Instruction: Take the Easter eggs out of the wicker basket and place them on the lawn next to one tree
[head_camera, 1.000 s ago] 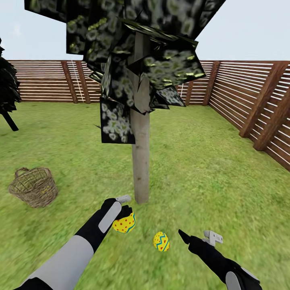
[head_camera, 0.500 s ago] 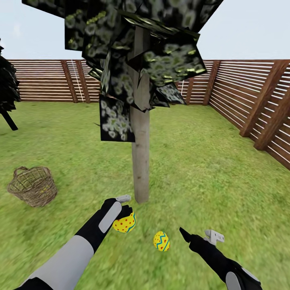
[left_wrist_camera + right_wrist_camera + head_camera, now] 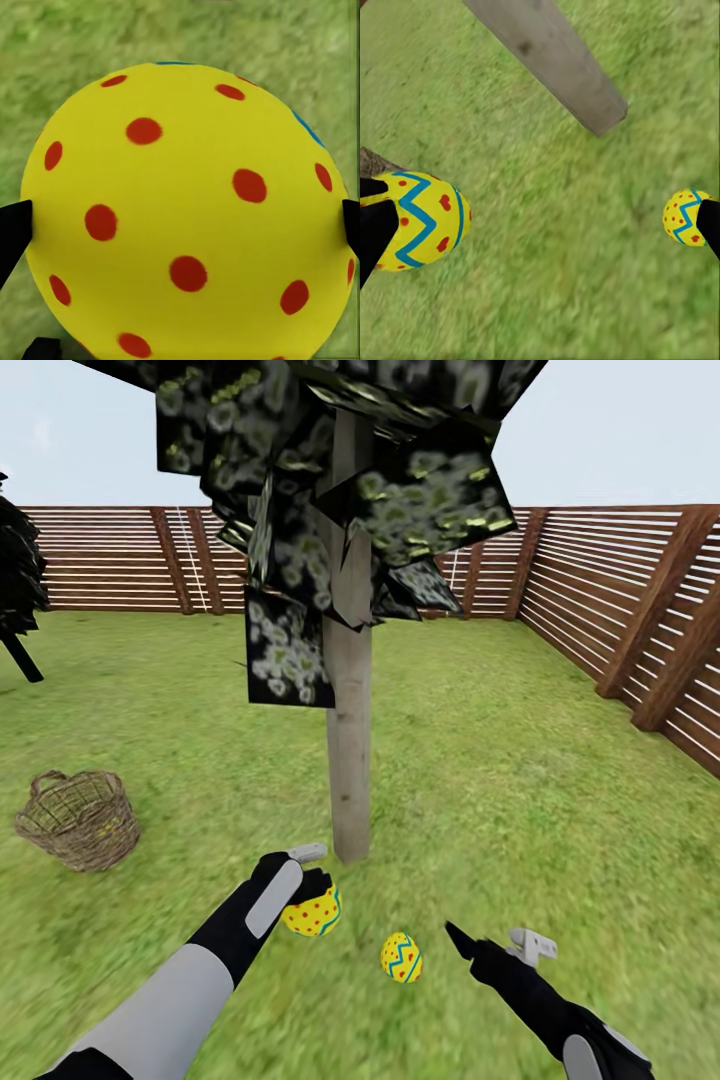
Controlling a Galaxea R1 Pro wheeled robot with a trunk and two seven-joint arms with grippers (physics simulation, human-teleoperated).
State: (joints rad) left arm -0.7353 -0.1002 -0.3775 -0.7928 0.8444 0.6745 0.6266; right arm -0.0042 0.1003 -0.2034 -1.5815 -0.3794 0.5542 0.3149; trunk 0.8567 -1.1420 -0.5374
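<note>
My left gripper (image 3: 312,898) is shut on a yellow Easter egg (image 3: 313,913) with red dots, held low over the lawn (image 3: 520,780) just in front of the tree (image 3: 349,760) with its pale trunk. In the left wrist view that egg (image 3: 187,150) sits between the two dark fingertips (image 3: 13,229). A second egg (image 3: 401,957) lies on the grass to the right of it. My right gripper (image 3: 460,945) is open beside it, holding nothing. In the right wrist view the open gripper (image 3: 540,225) has an egg (image 3: 424,220) on one side and another egg (image 3: 684,217) on the other. The wicker basket (image 3: 78,820) stands on the lawn to the left.
A brown slatted fence (image 3: 620,610) encloses the garden at the back and on the right. A smaller dark tree (image 3: 18,590) stands at the far left. Dark blocky foliage (image 3: 340,480) hangs low around the trunk. Open grass stretches right of the tree.
The whole view has shifted slightly, so the basket and foliage sit a little higher and further left. Both arms and the eggs keep their places.
</note>
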